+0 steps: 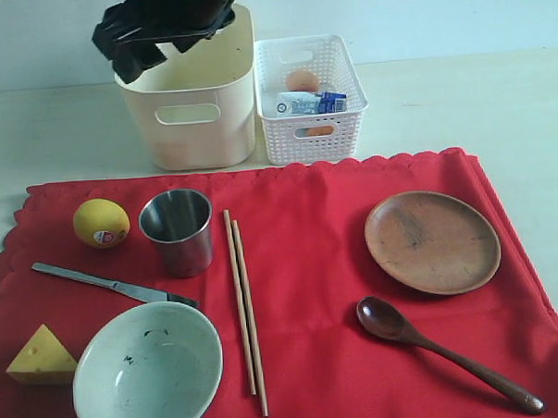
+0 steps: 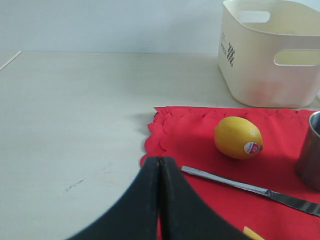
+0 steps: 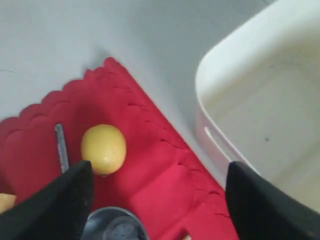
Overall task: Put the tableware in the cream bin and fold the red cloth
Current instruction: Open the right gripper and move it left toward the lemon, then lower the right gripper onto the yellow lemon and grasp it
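Red cloth carries the steel cup, pale speckled bowl, wooden chopstick pair, metal knife, round brown plate and dark wooden spoon. The cream bin stands just beyond it, with the right gripper above the rim.

Left wrist view: the left gripper is pressed together, empty, over the cloth's edge.

Right wrist view: the fingers are spread wide, holding nothing.

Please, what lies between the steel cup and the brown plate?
Between the steel cup and the brown plate lies the wooden chopstick pair, seen in the exterior view.
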`<state>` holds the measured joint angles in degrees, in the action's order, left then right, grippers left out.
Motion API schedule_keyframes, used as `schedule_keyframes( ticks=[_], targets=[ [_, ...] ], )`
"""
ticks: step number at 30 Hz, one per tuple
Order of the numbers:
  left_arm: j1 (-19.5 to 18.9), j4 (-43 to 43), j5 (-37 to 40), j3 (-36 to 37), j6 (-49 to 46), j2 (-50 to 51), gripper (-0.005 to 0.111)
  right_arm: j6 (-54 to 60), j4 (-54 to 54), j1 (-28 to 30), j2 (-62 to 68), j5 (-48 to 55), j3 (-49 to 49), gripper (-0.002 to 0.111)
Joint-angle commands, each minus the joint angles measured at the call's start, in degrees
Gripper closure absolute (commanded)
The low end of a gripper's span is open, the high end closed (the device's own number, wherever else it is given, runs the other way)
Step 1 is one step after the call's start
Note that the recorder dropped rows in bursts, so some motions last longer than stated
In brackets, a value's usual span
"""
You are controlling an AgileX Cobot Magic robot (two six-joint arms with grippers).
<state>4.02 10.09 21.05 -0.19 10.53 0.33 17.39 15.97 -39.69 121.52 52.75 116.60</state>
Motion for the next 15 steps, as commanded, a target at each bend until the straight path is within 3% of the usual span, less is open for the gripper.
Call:
schedule_keyframes(
  ticks=[1, 15],
  targets=[
    [-0.06, -0.5, -0.32, 0.19, 0.19, -0.33, 0.107, 5.95, 5.98, -1.59, -0.51, -0.11, 0.41, 0.038],
    [-0.06, -0.5, -0.32, 0.19, 0.19, -0.33, 0.107, 13.65, 9.43, -7.11, 5.88, -1.55, 0.41, 0.032]
  ],
)
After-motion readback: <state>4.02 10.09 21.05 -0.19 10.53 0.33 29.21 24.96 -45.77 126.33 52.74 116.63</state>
